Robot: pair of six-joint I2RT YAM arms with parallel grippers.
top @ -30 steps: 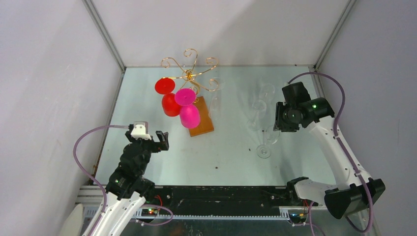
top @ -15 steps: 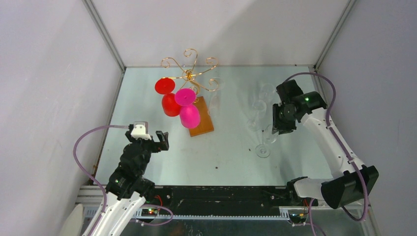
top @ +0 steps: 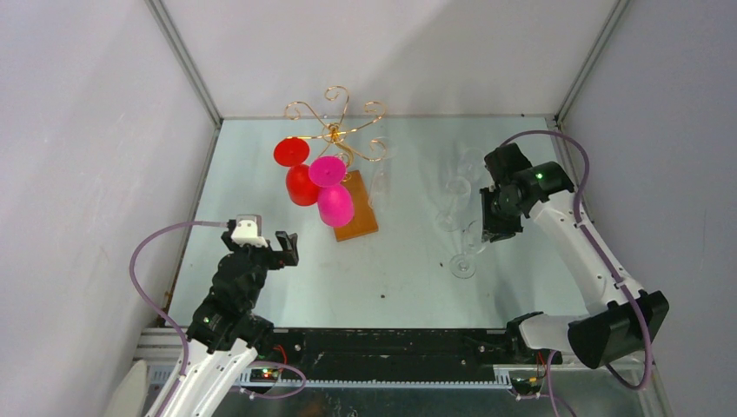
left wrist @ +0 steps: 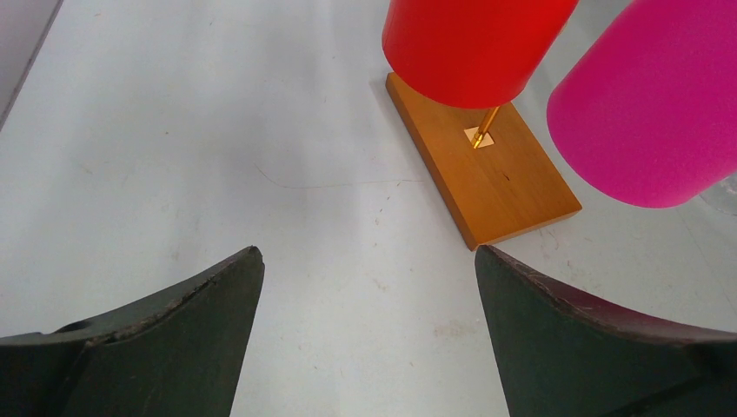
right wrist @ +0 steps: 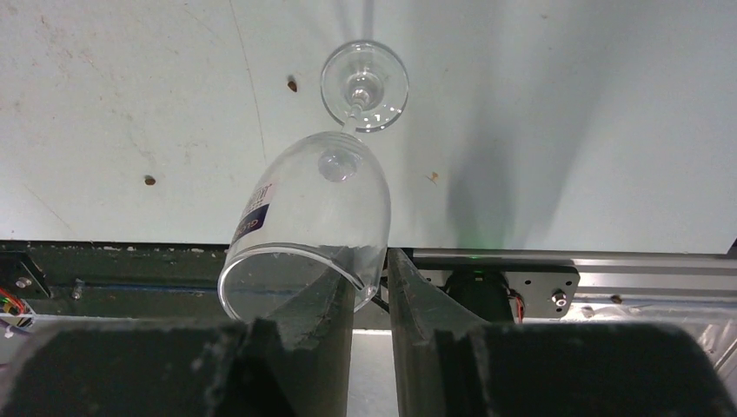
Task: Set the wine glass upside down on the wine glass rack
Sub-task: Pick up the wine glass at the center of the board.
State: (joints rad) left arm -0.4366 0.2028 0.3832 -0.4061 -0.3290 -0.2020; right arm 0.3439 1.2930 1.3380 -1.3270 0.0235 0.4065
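A clear wine glass (top: 474,236) stands upright on the table at the right, its foot (top: 463,267) on the surface. My right gripper (top: 487,228) is at its rim. In the right wrist view one finger sits inside the bowl (right wrist: 313,208) and the other outside, and the right gripper (right wrist: 371,261) is closing on the rim wall. The wine glass rack (top: 335,130), gold wire on a brown wooden base (top: 356,213), stands at the back centre. My left gripper (top: 269,241) hovers open near the front left, with nothing between the jaws of the left gripper (left wrist: 365,261).
A red glass (top: 302,184) and a pink glass (top: 335,204) hang upside down on the rack, with a clear one (top: 380,182) beside them. Two more clear glasses (top: 452,195) stand just behind the gripped one. Grey walls close in on both sides.
My right arm has moved left and down onto the glass rim, and its jaws have narrowed around the wall. The left arm has stayed still.
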